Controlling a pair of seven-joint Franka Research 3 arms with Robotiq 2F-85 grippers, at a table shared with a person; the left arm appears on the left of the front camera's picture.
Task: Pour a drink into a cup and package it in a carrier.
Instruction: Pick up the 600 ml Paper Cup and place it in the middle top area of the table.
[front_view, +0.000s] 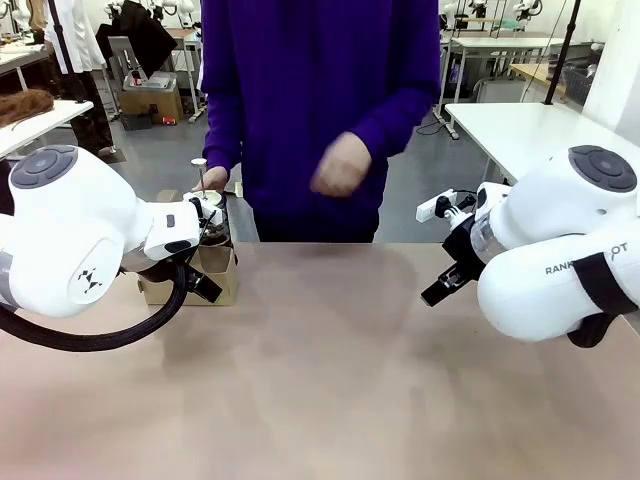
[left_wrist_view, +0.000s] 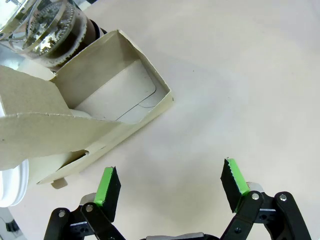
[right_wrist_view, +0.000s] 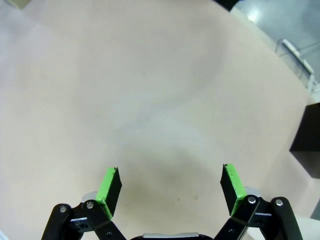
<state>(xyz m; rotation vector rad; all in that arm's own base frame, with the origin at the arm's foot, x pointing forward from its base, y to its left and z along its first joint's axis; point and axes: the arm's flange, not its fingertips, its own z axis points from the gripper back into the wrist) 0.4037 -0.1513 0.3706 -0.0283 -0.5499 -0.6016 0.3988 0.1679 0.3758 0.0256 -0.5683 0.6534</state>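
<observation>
The brown cardboard carrier (left_wrist_view: 107, 92) stands open on the table just ahead of my left gripper (left_wrist_view: 170, 187), which is open and empty. Behind the carrier is the glass pitcher with the dark drink (left_wrist_view: 57, 32). A white round rim (left_wrist_view: 9, 186) peeks in at the picture's left edge beside the carrier; I cannot tell if it is the cup. In the front view the carrier (front_view: 205, 272) sits at the table's left behind my left arm, and a person's hand (front_view: 212, 180) rests above it. My right gripper (right_wrist_view: 170, 192) hangs open over bare table.
The person in a purple top stands at the far side, with the other hand (front_view: 340, 165) raised over the table edge. A black box (right_wrist_view: 307, 140) stands on the table near its edge on my right gripper's side. The tabletop (front_view: 330, 360) is tan.
</observation>
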